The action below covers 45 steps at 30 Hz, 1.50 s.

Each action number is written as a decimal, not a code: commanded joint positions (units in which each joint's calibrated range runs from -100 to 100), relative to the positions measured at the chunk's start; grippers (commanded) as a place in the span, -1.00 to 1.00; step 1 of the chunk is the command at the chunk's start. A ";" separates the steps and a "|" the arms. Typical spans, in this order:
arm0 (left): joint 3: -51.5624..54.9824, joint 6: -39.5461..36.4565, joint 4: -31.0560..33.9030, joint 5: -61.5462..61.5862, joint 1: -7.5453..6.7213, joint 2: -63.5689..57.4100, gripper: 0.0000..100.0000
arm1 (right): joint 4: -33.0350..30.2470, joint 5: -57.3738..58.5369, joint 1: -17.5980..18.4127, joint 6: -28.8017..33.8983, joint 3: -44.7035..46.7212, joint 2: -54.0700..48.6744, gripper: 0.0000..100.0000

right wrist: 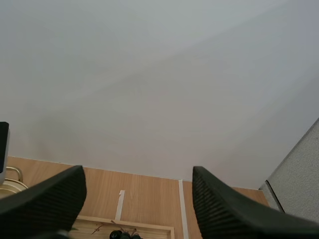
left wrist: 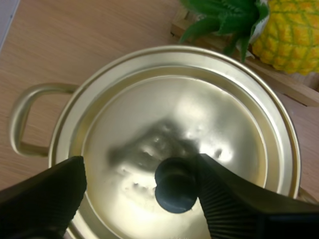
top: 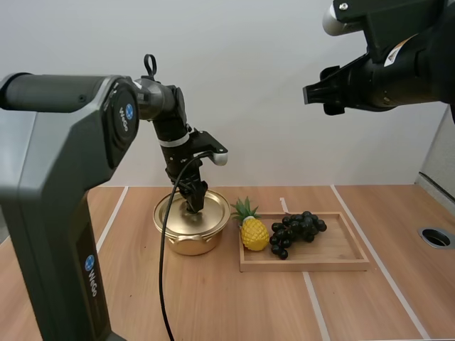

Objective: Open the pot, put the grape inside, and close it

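Left gripper, fingers spread, straddling the black knob of the lid, which sits closed on the gold pot. Knob lies between the fingers, off-centre: just beside the finger on the pineapple side, clear of the other. This arm is the nearer one for the lift. Grapes rest on the wooden tray, beyond the pineapple from this gripper. Right gripper, likewise spread and empty, hangs high, well apart from pot and grapes.
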 commanded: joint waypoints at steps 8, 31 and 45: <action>-0.50 -0.99 -0.29 0.63 -0.15 1.10 1.00 | 0.08 -0.49 -0.26 -0.49 -0.51 -0.59 1.00; -4.29 -1.47 -2.31 3.95 -0.15 -5.32 -1.00 | 10.66 21.60 -0.26 -12.33 -0.51 -0.59 1.00; -20.45 -6.51 -3.54 3.95 -0.15 -23.46 -1.00 | 15.74 35.46 -0.26 -20.24 -0.51 -0.59 1.00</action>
